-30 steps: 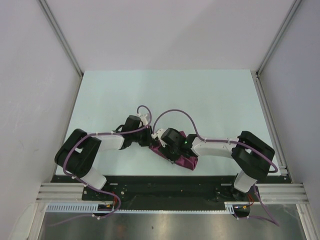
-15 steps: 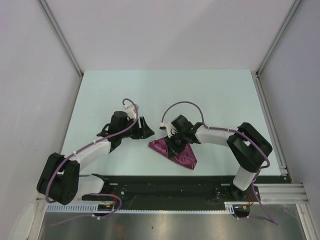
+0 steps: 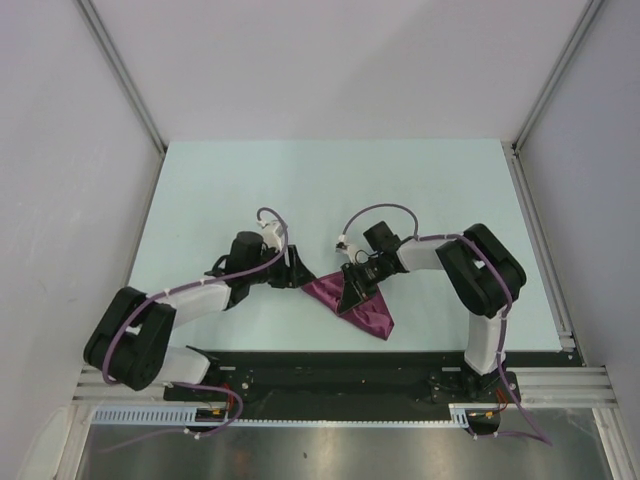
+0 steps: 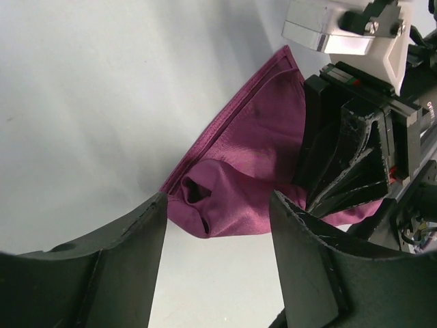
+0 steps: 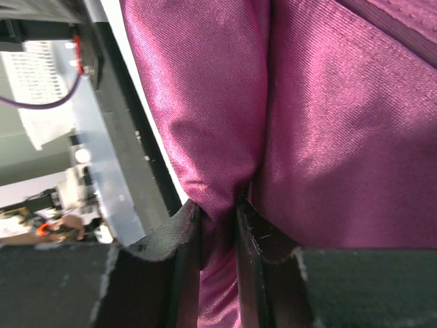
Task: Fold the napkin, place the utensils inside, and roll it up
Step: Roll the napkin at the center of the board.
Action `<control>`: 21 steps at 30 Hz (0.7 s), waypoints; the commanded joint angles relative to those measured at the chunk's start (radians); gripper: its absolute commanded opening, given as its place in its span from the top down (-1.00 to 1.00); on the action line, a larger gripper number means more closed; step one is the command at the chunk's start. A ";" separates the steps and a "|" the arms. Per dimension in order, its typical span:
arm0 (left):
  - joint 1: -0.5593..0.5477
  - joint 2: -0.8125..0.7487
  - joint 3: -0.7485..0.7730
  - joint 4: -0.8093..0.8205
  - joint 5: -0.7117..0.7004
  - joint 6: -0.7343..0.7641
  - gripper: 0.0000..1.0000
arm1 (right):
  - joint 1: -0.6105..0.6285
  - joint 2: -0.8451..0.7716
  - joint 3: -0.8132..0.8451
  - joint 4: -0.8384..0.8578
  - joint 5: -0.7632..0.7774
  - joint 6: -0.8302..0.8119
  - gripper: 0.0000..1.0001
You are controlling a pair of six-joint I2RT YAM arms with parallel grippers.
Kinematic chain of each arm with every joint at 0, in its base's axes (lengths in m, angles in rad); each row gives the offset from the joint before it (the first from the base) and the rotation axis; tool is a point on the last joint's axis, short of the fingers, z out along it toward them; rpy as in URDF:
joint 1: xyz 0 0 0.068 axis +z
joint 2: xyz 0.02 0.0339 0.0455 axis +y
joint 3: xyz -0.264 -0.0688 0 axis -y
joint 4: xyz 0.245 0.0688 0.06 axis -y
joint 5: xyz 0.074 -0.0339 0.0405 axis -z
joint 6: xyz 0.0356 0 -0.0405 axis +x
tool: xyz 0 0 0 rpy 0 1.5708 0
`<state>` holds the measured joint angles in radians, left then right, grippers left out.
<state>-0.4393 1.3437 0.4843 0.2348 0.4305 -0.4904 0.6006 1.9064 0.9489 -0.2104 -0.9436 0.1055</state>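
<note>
Pinching a ridge of the napkin [image 3: 370,315], right end effector [image 5: 218,212] is gripping cloth btwn its jaws; left end effector [image 4: 217,201] is hovering released just beside napkin's corner. Best: pulling slowly, low over table [image 3: 300,190], w/ left pinning corner.

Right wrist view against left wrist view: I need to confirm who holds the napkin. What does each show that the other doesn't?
Only the right wrist view shows the pinch itself: a napkin fold clamped between the right fingers. Only the left wrist view shows the left fingers apart, gripping nothing, and the napkin's hemmed edge on the table. Both show the plum napkin with the right fingers on it.
</note>
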 commanded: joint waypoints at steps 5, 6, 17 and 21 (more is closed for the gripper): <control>-0.036 0.110 0.069 0.109 0.040 -0.005 -0.19 | -0.025 0.103 -0.001 -0.046 -0.098 0.000 0.52; -0.038 0.121 0.073 0.112 0.045 -0.007 -0.13 | -0.033 0.108 0.001 -0.044 -0.104 0.005 0.52; -0.047 0.253 0.095 0.160 0.070 -0.065 0.99 | -0.068 0.099 0.031 -0.081 -0.080 0.017 0.18; -0.045 0.290 0.146 0.083 0.042 -0.063 1.00 | -0.081 0.022 0.042 -0.095 -0.026 0.037 -0.04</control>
<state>-0.4786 1.6009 0.5652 0.3561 0.4965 -0.5465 0.5323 1.9934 0.9825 -0.2520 -1.1084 0.1452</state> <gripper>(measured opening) 0.012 0.474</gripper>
